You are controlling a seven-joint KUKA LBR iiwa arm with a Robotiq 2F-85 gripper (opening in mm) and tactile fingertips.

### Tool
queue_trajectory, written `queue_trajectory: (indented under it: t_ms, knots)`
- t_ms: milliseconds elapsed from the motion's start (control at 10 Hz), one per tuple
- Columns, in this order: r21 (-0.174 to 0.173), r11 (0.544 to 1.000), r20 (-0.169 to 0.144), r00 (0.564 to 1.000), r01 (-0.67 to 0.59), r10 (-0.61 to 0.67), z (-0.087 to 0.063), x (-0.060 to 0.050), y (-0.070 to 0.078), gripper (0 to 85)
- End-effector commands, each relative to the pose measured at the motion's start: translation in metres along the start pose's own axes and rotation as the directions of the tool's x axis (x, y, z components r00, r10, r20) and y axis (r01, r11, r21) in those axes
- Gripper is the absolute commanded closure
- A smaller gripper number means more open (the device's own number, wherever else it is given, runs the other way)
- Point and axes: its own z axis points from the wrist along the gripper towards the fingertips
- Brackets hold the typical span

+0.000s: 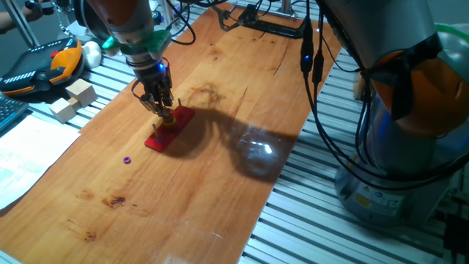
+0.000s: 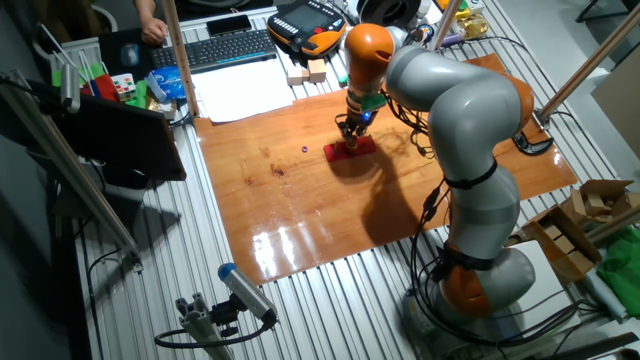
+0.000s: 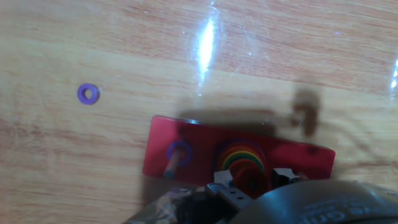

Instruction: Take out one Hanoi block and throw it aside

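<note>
**Op:** I've got the gripper (image 1: 163,108) low over the red base (image 1: 170,128), right at the ring stack (image 3: 241,163). In the hand view the stack sits just ahead of the fingers (image 3: 227,191), at the bottom edge of the picture.

**Desk:** Is it holding a ring?

**Op:** Cannot tell. The fingers straddle the stack's peg, but the hand view cuts them off and both fixed views are too small at that spot, so I can't say whether the part-open jaws are holding a ring.

**Desk:** What's in the stack?

**Op:** Rainbow rings, red outermost on top – orange, yellow and green edges peeking behind it. To the left of the gripper in the hand view, on the same base, a second peg (image 3: 172,163) carries one purple ring (image 3: 180,151).

**Desk:** Anything loose?

**Op:** One small purple ring (image 3: 88,94) flat on the board (image 1: 220,169), well away from the base and farther left of the gripper – it also shows in the other fixed view (image 2: 304,149). The base lies flat on the wood
</note>
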Motion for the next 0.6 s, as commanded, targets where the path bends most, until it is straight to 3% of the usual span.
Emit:
queue_trajectory:
  t_ms: [0,500]
  knots:
    - [0.0,1.0,0.0,1.0,0.0,0.0,0.0008,0.0004,0.0002,45.3]
    - [-0.013,1.0,0.012,1.0,0.001,-0.001,0.0083,0.002,-0.0009,47.7]
